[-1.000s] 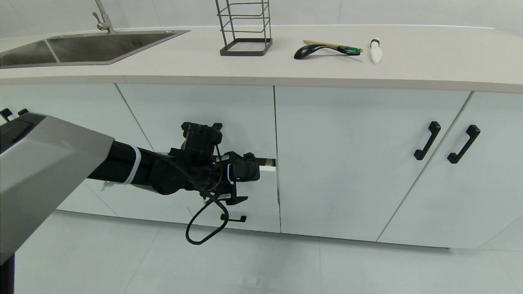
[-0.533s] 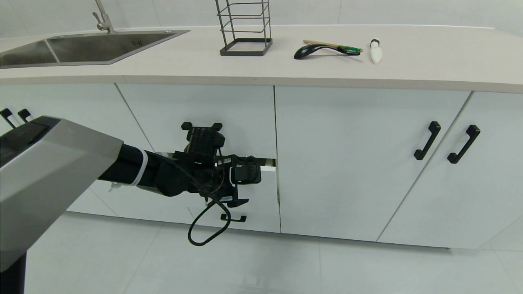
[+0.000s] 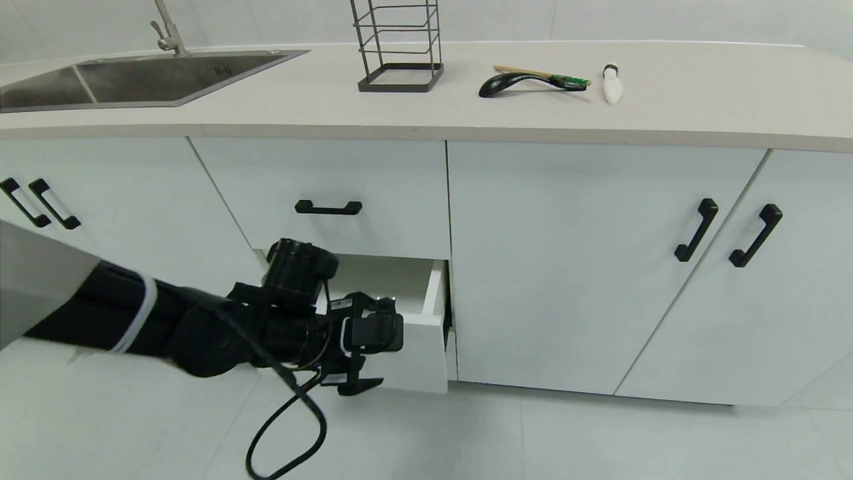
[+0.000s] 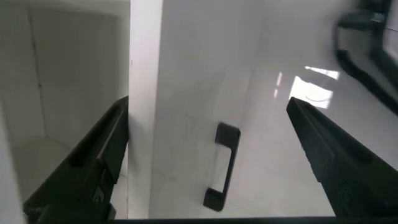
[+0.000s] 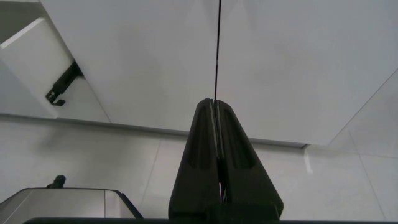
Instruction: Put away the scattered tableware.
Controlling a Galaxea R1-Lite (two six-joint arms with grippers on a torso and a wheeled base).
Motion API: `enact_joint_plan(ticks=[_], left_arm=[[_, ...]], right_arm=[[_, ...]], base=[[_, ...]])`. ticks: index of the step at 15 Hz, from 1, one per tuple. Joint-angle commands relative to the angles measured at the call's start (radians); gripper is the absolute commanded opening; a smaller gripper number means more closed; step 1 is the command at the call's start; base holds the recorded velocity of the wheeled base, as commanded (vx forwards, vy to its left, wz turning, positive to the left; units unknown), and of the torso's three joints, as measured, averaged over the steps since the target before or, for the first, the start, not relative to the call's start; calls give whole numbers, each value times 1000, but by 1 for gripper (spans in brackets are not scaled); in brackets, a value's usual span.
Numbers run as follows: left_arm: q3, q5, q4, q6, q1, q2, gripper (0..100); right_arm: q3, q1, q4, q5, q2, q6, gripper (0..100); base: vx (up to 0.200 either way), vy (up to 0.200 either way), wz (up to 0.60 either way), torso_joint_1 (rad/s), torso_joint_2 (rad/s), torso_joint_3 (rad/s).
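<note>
**Head view:** 3 pieces of tableware lay on the counter (image 3: 700, 100), well apart from the left gripper (image 3: 373, 333). They were a black spoon (image 3: 512, 82), a wooden utensil with a green end (image 3: 543, 73) touching the spoon's handle, and a small white utensil (image 3: 612, 87) just beside them. A wire rack (image 3: 398, 50) stood between them and the sink (image 3: 133, 77). The left gripper sat low at the front of the lower drawer (image 3: 434, 293), which stood pulled out beneath the closed upper drawer's handle (image 3: 328, 207).

**Left wrist view:** The 2 fingers (image 4: 93, 168) were spread wide and gripped nothing. The drawer's black handle (image 4: 222, 165) stood between them, touching neither.

**Right wrist view:** The right gripper (image 5: 214, 109) faced the white cabinet doors (image 5: 298, 56), its fingers pressed flat together with nothing between them. A corner of the open drawer showed off to one side.

**Handling:** All 3 pieces looked light and stiff. The spoon appeared smooth and likely slippery, and its curved handle rose off the counter, so mid-handle seemed the best place to hold it. The wooden piece was thin and lay flat, so a pinch across its width near the middle would probably suit it. The white piece might be ceramic and could chip if dropped into the drawer.
</note>
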State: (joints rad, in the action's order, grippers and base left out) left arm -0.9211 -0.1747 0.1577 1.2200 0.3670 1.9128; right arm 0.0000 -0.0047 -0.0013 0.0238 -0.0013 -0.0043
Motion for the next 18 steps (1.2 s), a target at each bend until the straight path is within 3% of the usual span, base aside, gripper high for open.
enact_joint_plan(ticks=[1, 5, 14, 17, 18], left_arm=[[160, 3, 0, -10, 10, -187, 100], [185, 0, -46, -16, 10, -253, 100], [235, -2, -47, -16, 10, -287, 100], [272, -14, -64, -17, 23, -414, 100], [261, -29, -118, -19, 23, -489, 100]], right_arm=[[0, 0, 0, 1, 1, 0, 0], [0, 0, 0, 1, 1, 0, 0], [0, 0, 0, 1, 1, 0, 0], [0, 0, 0, 1, 1, 0, 0], [0, 0, 0, 1, 1, 0, 0]], base=[[0, 0, 0, 0, 0, 0], [0, 0, 0, 0, 0, 0], [0, 0, 0, 0, 0, 0], [0, 0, 0, 0, 0, 0], [0, 0, 0, 0, 0, 0]])
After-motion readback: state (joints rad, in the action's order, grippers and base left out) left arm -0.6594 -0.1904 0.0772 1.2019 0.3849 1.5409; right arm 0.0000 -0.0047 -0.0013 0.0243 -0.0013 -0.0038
